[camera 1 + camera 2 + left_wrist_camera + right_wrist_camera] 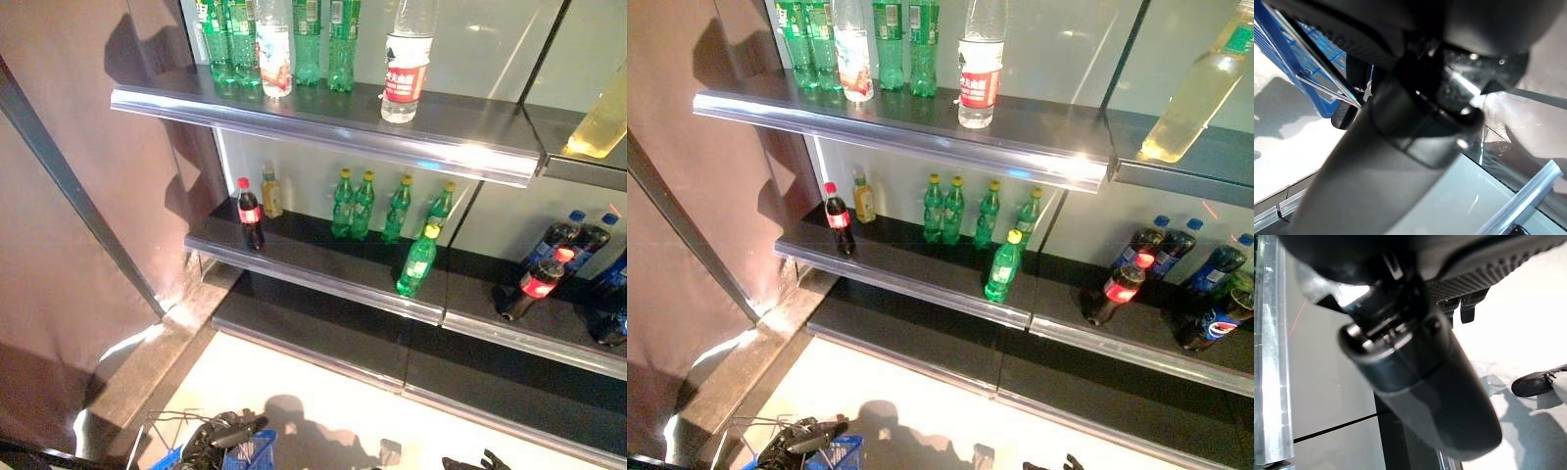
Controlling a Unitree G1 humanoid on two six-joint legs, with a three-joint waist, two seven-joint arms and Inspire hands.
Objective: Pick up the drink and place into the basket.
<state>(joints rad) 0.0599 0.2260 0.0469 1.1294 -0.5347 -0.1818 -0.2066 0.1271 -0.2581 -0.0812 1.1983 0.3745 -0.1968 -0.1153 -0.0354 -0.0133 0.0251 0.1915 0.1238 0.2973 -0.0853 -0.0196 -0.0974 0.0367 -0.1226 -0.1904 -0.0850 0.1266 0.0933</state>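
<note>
Left hand (220,438) grips blue basket (250,452); contents hidden.

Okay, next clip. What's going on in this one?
The robot stands before a store shelf stocked with drinks: green bottles, small cola bottles and clear bottles. Its left hand is low at the bottom of the view, holding a blue basket by the handle. Only the tip of the right hand shows at the bottom edge, holding nothing visible. No drink has been picked yet.
</note>
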